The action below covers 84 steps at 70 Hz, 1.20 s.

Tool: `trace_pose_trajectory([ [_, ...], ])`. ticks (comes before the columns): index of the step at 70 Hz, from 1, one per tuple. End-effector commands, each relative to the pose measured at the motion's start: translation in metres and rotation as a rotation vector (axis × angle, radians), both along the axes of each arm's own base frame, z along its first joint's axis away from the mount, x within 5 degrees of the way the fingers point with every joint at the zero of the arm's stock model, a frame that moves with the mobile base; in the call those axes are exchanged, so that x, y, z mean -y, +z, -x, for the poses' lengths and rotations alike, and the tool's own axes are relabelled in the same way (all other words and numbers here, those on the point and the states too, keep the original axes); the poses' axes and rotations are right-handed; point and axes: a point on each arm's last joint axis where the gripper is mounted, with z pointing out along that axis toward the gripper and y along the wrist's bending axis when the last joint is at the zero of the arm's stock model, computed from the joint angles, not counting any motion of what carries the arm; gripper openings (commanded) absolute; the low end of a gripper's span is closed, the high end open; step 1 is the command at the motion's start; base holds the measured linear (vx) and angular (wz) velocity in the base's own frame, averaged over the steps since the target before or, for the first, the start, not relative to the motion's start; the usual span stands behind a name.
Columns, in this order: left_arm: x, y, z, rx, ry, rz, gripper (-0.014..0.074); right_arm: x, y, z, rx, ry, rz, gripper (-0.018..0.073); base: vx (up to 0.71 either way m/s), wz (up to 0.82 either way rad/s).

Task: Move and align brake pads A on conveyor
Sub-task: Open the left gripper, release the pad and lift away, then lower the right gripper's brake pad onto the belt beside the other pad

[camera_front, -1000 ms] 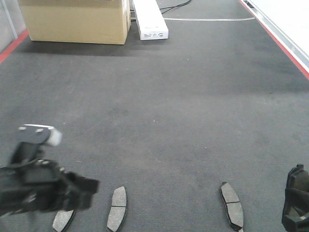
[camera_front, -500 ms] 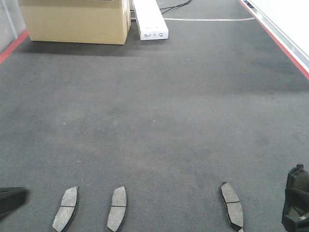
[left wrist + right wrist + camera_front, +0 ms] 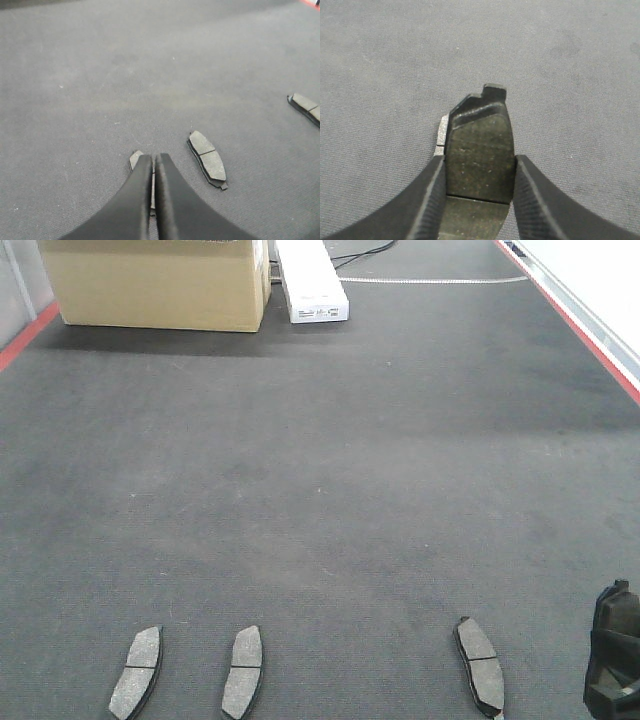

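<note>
Three grey brake pads lie in a row near the front edge of the dark conveyor [image 3: 320, 490]: a left one [image 3: 137, 683], a second [image 3: 242, 683] and a third [image 3: 480, 676]. My left gripper [image 3: 154, 160] is shut with nothing in it and is held high and back from the left pad [image 3: 135, 159], which its fingers mostly hide. The second pad [image 3: 207, 159] lies just to its right. At the front right, my right gripper [image 3: 479, 160] [image 3: 612, 680] is shut on a fourth brake pad [image 3: 480, 135], held on edge with its dark backing toward the camera.
A cardboard box [image 3: 150, 285] and a long white box [image 3: 310, 280] stand at the far end of the belt. Red strips run along the left edge [image 3: 25, 335] and the right edge [image 3: 580, 325]. A cable [image 3: 360, 255] lies behind the white box.
My left arm has pulled back out of the front view at the lower left, leaving the left pad lying flat on the belt. The right gripper and its pad have not moved.
</note>
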Motion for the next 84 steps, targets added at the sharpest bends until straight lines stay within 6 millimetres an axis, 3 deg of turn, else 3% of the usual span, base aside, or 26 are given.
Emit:
trace_pose_trajectory([
  [1,0.0007,0.0123,-0.0013,0.066,0.0,0.038,-0.0006,-0.0012,0.0162,-0.0052,0.11,0.013,-0.011,0.0125,0.0,0.0],
  [84,0.0009,0.0123,-0.0012,0.064,-0.002,0.041,-0.0006,-0.0018,0.0173,-0.0058,0.123,0.015,-0.019,0.0125,0.0,0.0],
])
